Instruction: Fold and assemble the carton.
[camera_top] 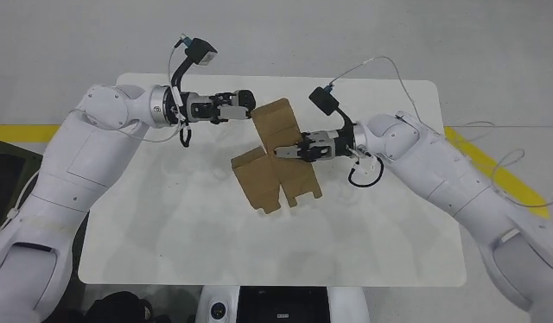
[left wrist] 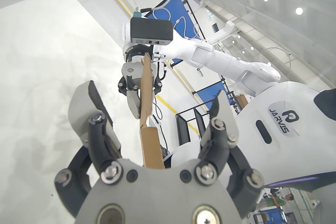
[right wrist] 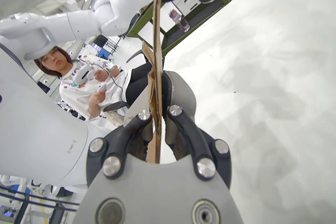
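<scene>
The carton (camera_top: 278, 153) is a flattened brown cardboard piece held up over the middle of the white table (camera_top: 155, 237). My right gripper (camera_top: 287, 151) is shut on its middle from the right side. In the right wrist view the carton's edge (right wrist: 157, 25) runs up from between the closed fingers (right wrist: 181, 93). My left gripper (camera_top: 248, 105) stands open at the carton's far left corner. In the left wrist view its fingers (left wrist: 90, 101) are spread wide, and the carton's edge (left wrist: 150, 142) runs between them, touching neither. Beyond it, the right gripper (left wrist: 137, 101) clamps the same sheet.
The table's left and right edges pass beneath the arms. Bare tabletop surrounds the carton on all sides. A bottle (right wrist: 179, 20) stands on a green frame beyond the table's edge.
</scene>
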Robot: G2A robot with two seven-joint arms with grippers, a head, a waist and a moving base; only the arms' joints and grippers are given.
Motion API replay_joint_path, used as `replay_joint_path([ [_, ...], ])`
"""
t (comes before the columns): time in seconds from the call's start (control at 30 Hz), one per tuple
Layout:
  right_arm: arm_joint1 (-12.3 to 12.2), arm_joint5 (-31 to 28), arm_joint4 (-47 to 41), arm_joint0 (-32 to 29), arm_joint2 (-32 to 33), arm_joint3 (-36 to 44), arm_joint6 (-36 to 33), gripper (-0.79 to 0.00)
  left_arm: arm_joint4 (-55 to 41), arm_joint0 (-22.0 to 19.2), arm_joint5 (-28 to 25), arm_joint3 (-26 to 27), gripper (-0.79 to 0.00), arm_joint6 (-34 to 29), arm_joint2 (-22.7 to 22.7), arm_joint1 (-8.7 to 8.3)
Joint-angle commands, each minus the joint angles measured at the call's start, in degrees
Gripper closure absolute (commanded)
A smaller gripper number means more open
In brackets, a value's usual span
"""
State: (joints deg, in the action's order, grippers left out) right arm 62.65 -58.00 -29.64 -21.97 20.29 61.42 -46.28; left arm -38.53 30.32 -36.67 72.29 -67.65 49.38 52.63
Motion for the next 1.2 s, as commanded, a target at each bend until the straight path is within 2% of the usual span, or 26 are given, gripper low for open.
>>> replay_joint_path([
  [0.0, 0.3, 0.0, -1.1, -0.6, 1.6, -1.8, 0.1, 0.0, 0.2, 0.6, -1.4, 0.0, -0.785, 1.4, 0.7, -0.29],
  [0.27, 2.3, 0.0, -2.5, -3.5, 7.5, -6.0, 4.6, 0.0, -0.9, 2.4, -4.3, -2.7, -0.785, 4.4, 1.7, -0.58],
  [0.63, 5.0, 0.0, -1.0, -6.2, 12.4, -9.2, 13.2, 0.0, 2.2, 4.3, -5.7, -4.0, -0.785, 5.7, -0.4, 0.36],
  [1.1, 7.0, 0.0, 1.0, -7.6, 16.0, -10.7, 14.6, 0.0, 5.9, 6.3, -7.3, -3.3, -0.785, 7.4, -0.7, 0.7],
  [1.13, 7.1, 0.0, 0.9, -7.7, 16.2, -10.8, 14.4, 0.0, 6.0, 6.3, -7.3, -3.2, -0.671, 7.3, -0.7, 0.71],
  [1.17, 7.2, 0.0, 1.0, -7.8, 16.4, -11.0, 14.3, 0.0, 6.1, 6.4, -7.1, -3.1, -0.514, 7.2, -0.7, 0.72],
])
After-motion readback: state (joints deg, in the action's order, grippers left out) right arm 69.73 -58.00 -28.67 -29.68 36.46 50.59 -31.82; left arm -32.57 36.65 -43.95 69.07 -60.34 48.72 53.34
